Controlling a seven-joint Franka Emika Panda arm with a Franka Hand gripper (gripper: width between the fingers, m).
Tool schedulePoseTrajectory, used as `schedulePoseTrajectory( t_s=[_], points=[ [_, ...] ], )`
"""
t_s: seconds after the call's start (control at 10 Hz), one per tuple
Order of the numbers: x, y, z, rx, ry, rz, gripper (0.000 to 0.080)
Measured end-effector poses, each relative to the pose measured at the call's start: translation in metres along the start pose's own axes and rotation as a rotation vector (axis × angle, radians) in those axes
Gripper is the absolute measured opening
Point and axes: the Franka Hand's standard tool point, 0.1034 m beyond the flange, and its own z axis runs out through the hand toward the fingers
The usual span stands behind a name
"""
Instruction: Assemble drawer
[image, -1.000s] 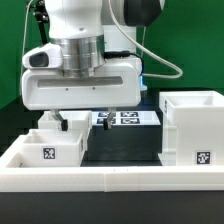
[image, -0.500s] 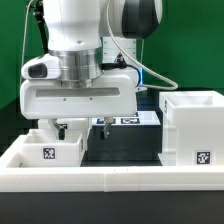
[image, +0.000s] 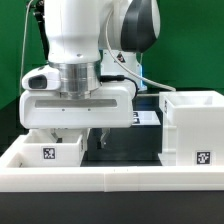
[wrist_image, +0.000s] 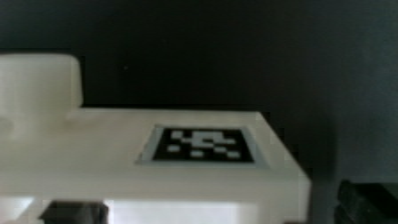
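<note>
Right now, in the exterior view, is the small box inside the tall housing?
No: the small box sits apart from the tall housing, dark table between them.

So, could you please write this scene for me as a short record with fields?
pincer: open, holds nothing, down at the box
box: exterior view's left, upright, tag facing the camera; contact with the pincer cannot be told
housing: exterior view's right, open top, apart from the pincer
marker board: flat on the table, behind the arm
wall: low, white, along the front edge
</note>
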Motion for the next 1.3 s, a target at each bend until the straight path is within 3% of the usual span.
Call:
schedulePoseTrajectory(
  t_s=[0.4,0.7,0.8,0.9,1.3],
  points=[
    [-0.0021,0.0001,0.0020,-0.002,0.002,0.000,0.0649],
    [-0.0021,0.0001,0.0020,-0.002,0.002,0.000,0.0239],
    [-0.0017,-0.0020,0.0021,0.000,0.002,-0.002,0.0239],
    [-0.0012,-0.0056,0.0022,0.002,0.002,-0.008,0.0071],
    [-0.0010,-0.0070,0.0023,0.004,0.002,-0.009,0.0042]
  ],
)
